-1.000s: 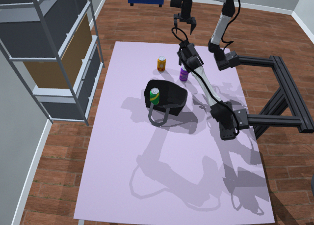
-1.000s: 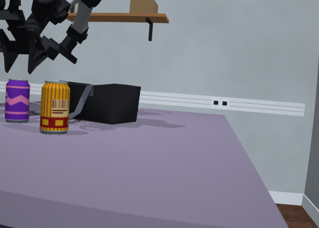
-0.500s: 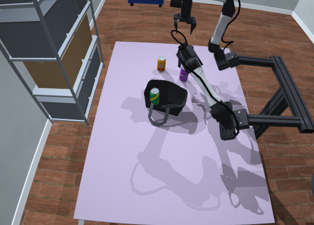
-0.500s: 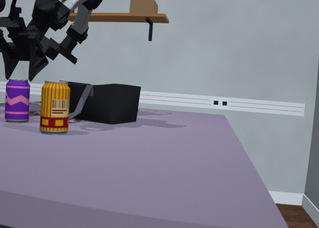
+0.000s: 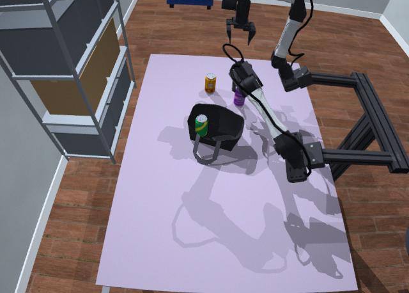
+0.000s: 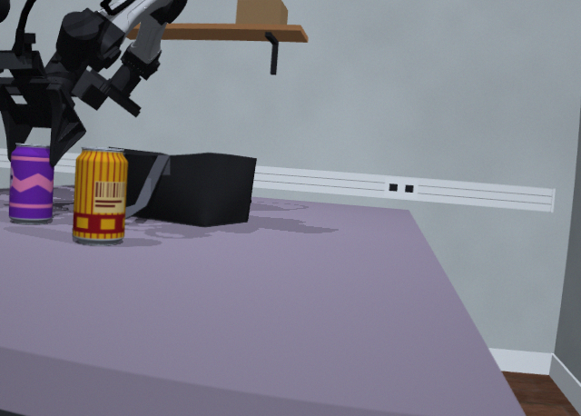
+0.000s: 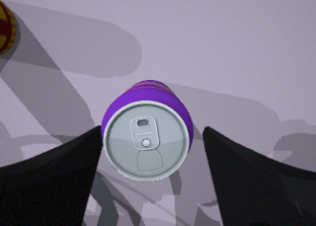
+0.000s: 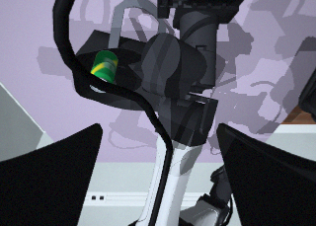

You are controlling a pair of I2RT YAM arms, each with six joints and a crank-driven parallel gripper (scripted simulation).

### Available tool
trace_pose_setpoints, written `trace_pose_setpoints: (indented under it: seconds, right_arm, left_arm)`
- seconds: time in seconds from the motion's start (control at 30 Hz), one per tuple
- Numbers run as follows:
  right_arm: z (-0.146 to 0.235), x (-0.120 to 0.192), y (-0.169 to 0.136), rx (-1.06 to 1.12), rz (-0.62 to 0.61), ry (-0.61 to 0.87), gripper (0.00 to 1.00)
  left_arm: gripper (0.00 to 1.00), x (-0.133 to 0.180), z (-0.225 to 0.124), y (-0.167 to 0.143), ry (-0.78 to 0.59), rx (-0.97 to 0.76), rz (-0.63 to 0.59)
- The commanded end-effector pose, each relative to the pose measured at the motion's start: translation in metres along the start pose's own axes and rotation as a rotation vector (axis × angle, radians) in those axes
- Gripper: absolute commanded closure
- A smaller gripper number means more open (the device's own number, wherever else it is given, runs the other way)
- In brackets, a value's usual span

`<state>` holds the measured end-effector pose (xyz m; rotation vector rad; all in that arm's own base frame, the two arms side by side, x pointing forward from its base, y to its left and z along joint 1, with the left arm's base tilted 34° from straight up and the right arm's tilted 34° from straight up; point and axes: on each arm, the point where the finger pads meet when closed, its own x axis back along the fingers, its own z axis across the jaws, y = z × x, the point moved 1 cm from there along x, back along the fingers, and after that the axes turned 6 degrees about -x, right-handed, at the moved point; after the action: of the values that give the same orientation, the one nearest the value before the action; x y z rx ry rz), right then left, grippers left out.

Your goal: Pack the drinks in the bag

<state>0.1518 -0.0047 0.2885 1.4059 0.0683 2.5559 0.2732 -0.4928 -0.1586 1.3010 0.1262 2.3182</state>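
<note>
The black bag (image 5: 227,143) (image 6: 206,191) stands with its walls up. The green can (image 5: 200,126) (image 8: 105,65) is upright inside it; the can's base is hard to make out. The purple can (image 5: 239,100) (image 6: 31,186) stands on the table beside the bag. My left gripper (image 7: 153,128) is open, pointing down, with its fingertips on either side of the purple can's top and small gaps between. The orange can (image 5: 209,84) (image 6: 100,195) stands upright nearby, and its edge shows in the left wrist view (image 7: 5,29). My right gripper (image 5: 239,43) is open and empty, raised beyond the table's far edge.
One grey bag handle (image 5: 207,162) hangs outward over the bag's near side. The left arm's forearm (image 5: 269,112) reaches over the table beside the bag. A metal shelf rack (image 5: 75,73) stands past the table's left edge.
</note>
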Motion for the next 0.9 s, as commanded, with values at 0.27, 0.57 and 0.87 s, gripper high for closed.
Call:
trace_pose_setpoints:
  seconds: [0.27,0.57,0.87]
  right_arm:
    - [0.004,0.006,0.002,-0.014,-0.008,0.015,0.0]
    - [0.004,0.006,0.002,-0.014,-0.008,0.015,0.0]
    - [0.004,0.006,0.002,-0.014,-0.008,0.015,0.0]
  left_arm:
    - [0.11,-0.019,0.007,-0.004,0.021,0.003,-0.03]
    - [0.11,-0.017,0.019,-0.001,0.038,0.011,-0.044]
    - [0.21,-0.015,0.02,0.005,0.049,0.011,-0.047]
